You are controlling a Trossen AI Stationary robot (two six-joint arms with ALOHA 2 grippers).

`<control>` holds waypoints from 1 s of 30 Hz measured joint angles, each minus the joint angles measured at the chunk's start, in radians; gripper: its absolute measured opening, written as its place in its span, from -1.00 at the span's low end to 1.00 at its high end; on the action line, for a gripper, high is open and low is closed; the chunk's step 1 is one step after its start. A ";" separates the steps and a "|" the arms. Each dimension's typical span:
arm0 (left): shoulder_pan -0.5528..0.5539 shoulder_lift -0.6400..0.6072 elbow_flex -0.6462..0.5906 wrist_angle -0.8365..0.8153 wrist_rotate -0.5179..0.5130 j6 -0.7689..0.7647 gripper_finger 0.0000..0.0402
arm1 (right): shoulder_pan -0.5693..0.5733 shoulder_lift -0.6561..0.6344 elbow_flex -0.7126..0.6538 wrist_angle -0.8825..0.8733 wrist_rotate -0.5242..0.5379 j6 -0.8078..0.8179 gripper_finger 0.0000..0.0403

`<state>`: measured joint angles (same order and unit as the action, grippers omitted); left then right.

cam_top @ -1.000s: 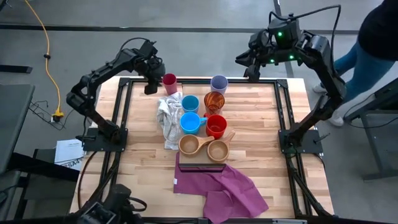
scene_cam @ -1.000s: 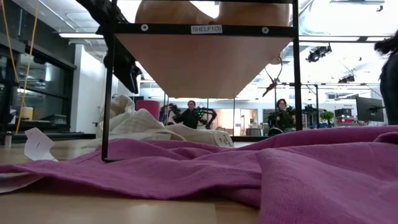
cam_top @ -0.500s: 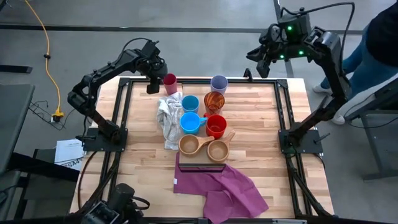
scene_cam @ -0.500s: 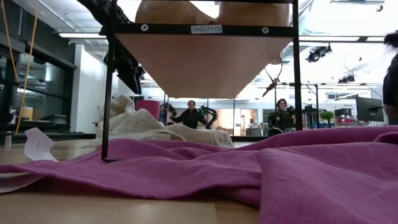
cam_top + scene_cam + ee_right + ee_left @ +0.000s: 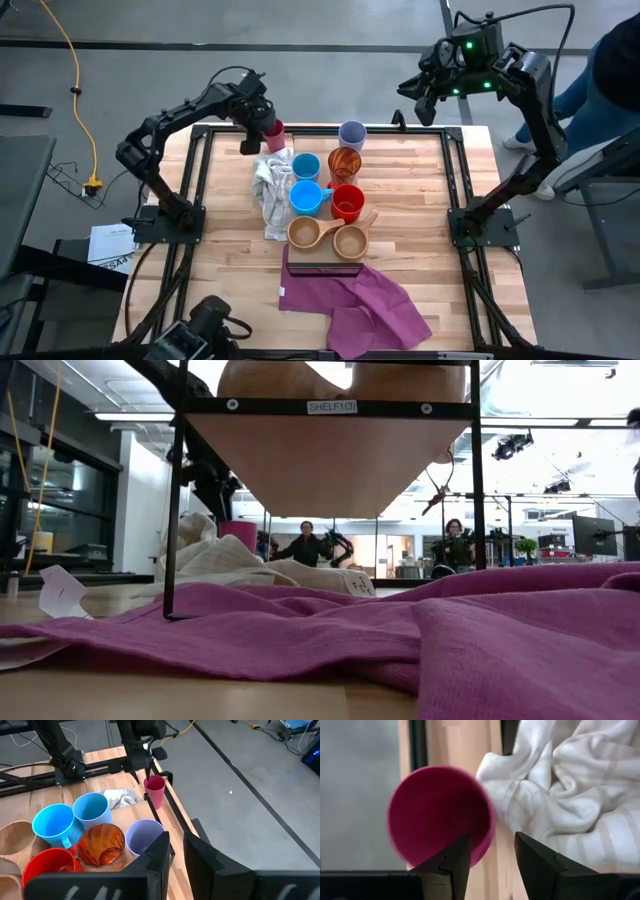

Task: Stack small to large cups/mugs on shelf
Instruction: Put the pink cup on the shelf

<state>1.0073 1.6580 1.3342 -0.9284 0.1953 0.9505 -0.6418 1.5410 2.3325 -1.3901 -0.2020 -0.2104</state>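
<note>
A magenta tumbler (image 5: 274, 131) (image 5: 440, 827) stands upright at the table's far edge, left of centre. My left gripper (image 5: 257, 134) (image 5: 492, 857) hangs open just above it, pointing steeply down, and the gap between its fingers is over the rim's side next to the white cloth. A lavender tumbler (image 5: 352, 133), an orange-red tumbler (image 5: 344, 162), two blue mugs (image 5: 305, 182) and a red mug (image 5: 348, 203) cluster mid-table. Two tan wooden cups (image 5: 327, 238) stand by the shelf's dark frame (image 5: 325, 268) (image 5: 330, 406). My right gripper (image 5: 420, 95) (image 5: 177, 855) waits high beyond the far right corner, narrowly open with nothing between its fingers.
A crumpled white cloth (image 5: 268, 192) lies right beside the magenta tumbler, on its near side. A purple cloth (image 5: 360, 300) covers the near table in front of the shelf. Dark frame rails (image 5: 200, 180) run along the table's sides. A person (image 5: 612, 55) stands beyond the far right corner.
My left gripper has moved toward the table's right edge and a little down, coming over the magenta tumbler, still open. My right gripper shifted slightly toward the right and far side, then kept still. No cup has moved.
</note>
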 joint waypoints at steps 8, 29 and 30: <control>-0.034 0.037 0.000 0.007 -0.062 0.022 -0.31 | 0.000 0.000 0.000 -0.006 0.000 0.013 -0.77; -0.032 0.037 0.028 0.027 -0.058 0.048 -0.93 | 0.000 0.000 0.000 0.002 0.000 0.018 -0.77; -0.032 0.037 0.028 0.027 -0.058 0.048 -0.96 | 0.000 0.000 0.000 0.002 0.000 0.015 -0.77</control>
<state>0.9749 1.6947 1.3621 -0.9011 0.1374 0.9985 -0.6418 1.5410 2.3325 -1.3876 -0.2024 -0.1958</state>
